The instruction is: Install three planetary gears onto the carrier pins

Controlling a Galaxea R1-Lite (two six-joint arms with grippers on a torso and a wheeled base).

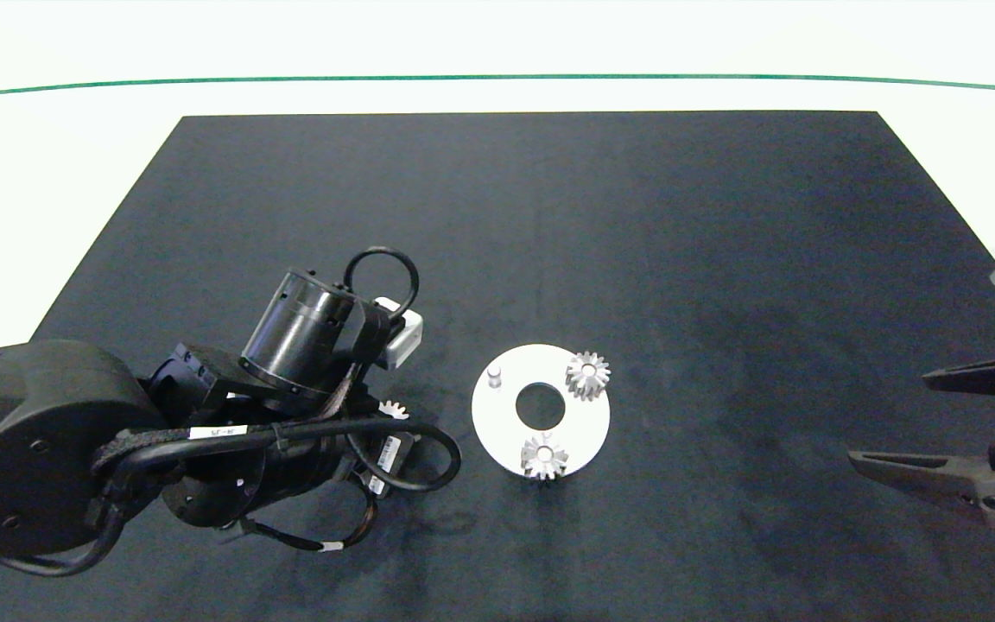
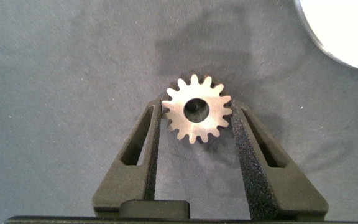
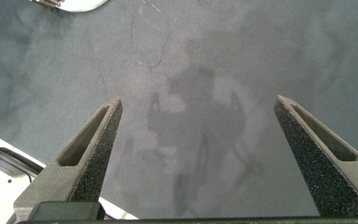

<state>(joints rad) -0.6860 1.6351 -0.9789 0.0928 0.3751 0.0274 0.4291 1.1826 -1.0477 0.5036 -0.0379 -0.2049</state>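
The left pincer (image 2: 199, 121), clamped on gear 3 (image 2: 198, 109), sits just left of the disc (image 1: 588, 423), whose bare pin (image 1: 494, 377) is nearest; the right pincer (image 1: 916, 423) idles apart.

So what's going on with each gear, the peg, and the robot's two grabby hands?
Far gear: seated on the white disc.
Near gear: seated on the disc.
Third gear: between the left end effector fingers, beside the disc.
Bare pin: upright, no gear.
Right end effector: open, empty, over the mat.
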